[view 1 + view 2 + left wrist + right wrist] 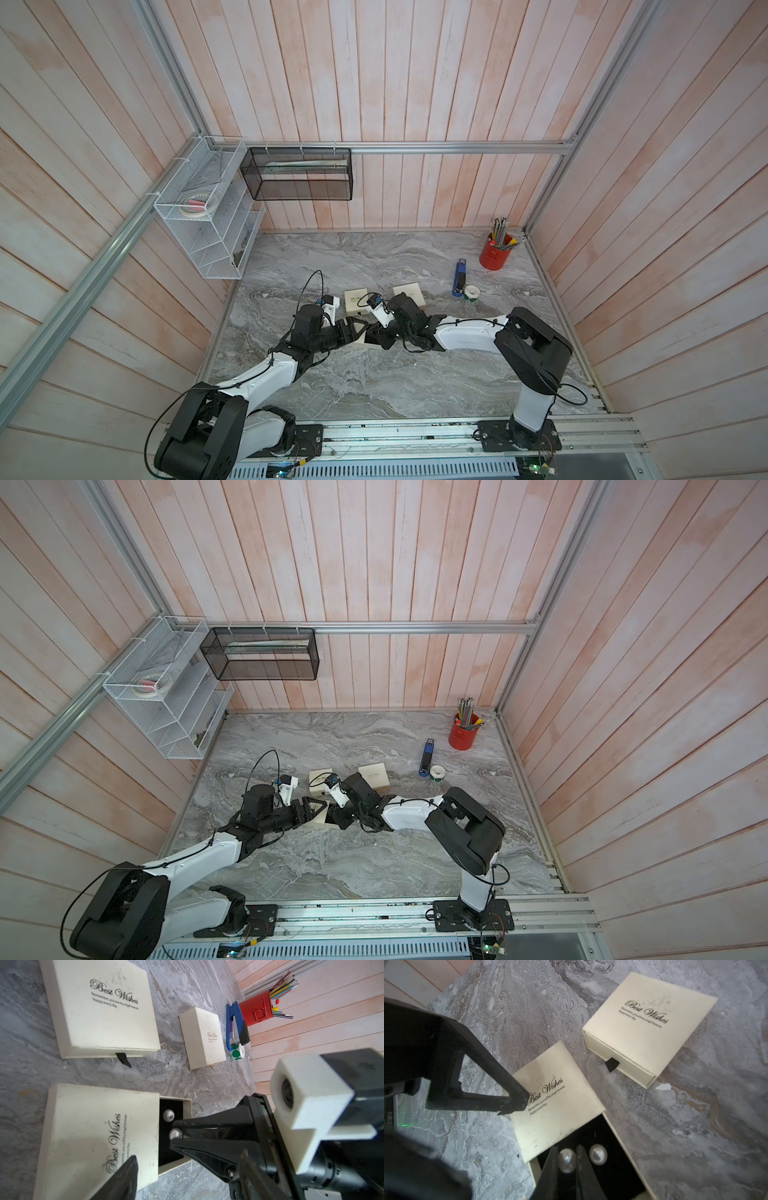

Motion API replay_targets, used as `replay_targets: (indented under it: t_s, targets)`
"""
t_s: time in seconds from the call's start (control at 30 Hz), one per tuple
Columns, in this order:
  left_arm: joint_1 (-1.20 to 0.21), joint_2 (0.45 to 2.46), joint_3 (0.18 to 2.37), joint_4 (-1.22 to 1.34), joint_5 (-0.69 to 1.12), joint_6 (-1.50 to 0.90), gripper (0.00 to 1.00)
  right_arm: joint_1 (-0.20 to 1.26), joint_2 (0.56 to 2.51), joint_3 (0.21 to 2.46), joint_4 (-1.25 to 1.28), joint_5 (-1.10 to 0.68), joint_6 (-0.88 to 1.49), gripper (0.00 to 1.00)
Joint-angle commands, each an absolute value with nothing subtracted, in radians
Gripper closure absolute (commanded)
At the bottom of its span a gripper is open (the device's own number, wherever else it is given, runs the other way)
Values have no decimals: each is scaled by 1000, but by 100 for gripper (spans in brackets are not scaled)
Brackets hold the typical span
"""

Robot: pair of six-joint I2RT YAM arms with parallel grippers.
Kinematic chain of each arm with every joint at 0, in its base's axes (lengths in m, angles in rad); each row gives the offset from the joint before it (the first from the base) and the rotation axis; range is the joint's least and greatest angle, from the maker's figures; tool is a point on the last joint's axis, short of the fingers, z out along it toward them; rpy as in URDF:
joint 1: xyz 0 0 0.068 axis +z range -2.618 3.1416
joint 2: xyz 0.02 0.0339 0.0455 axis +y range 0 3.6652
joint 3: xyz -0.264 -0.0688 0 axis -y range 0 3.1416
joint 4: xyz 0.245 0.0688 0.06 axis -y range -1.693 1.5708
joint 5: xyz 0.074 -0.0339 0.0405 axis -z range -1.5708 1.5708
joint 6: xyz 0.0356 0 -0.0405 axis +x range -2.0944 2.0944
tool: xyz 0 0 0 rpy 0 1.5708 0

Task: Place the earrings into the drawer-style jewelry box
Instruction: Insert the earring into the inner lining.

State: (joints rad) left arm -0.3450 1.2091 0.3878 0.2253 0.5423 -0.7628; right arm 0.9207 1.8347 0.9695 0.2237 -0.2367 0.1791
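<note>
The drawer-style jewelry box (556, 1103) lies between my arms, a cream sleeve with its black-lined drawer (166, 1159) slid out. Two pearl earrings are in the drawer. My right gripper (566, 1153) is shut on one earring (566, 1161), which also shows in the left wrist view as the earring (175, 1134) at that gripper's tips. The other earring (598, 1154) lies loose beside it. My left gripper (187, 1169) is open, and one of its fingertips (517, 1103) touches the sleeve by the word "Best". In both top views the arms hide most of the box (360, 341).
Two more cream boxes lie just beyond, one with a black pull tab (648, 1026) and another (202, 1039) further right. A blue stapler (459, 278), a sticker roll (471, 293) and a red pencil cup (496, 251) stand at the back right. Wire baskets (208, 212) hang on the left wall.
</note>
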Motion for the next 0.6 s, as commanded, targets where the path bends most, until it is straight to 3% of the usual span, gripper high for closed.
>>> replay_targets:
  t_s: [0.0,0.57]
  targets:
    - [-337,1218,403,250,542,-746,23,927,1856,978,205,-244,184,100]
    - [-336,1234,396,239,538,-743,23,927,1875,941,187,-248,181,100]
